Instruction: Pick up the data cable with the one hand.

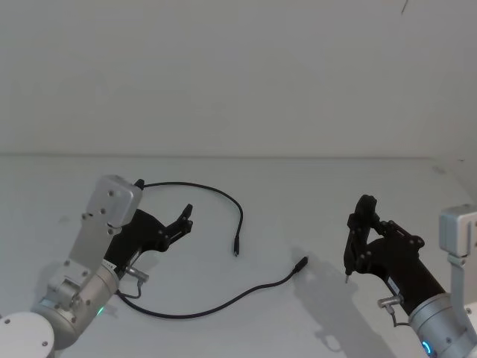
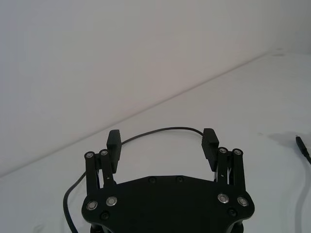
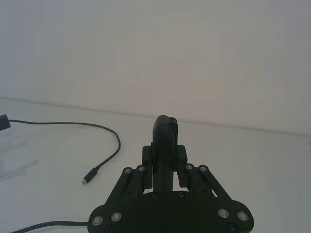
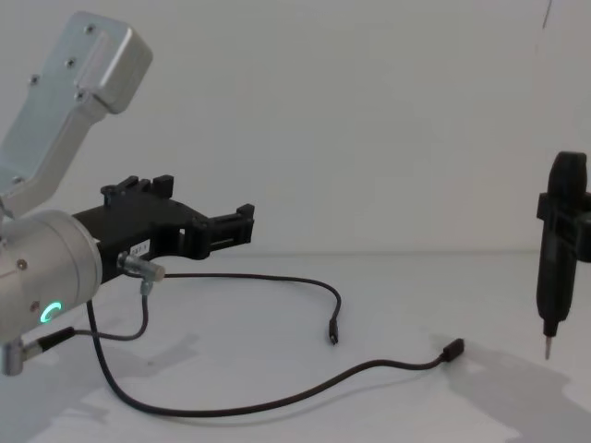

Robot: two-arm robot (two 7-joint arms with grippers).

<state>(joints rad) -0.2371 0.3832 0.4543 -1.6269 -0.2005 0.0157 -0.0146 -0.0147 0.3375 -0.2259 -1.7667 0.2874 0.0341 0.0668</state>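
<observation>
Black data cable point(image 1: 241, 216) lies slack on the white bench point(image 1: 298, 186), curving around the left claw point(image 1: 186, 218), with both plugs between the two arms. The left claw hangs above the bench, spread and gripping nothing. The right claw point(image 1: 361, 226) is pinching a pen-like tool point(image 4: 551, 277), tip down.

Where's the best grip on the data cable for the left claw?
Probably the curved stretch of the data cable just ahead of the open left claw, from above: it lies flat on the table, running across the claw's opening. Right claw holds a pen-like tool.
</observation>
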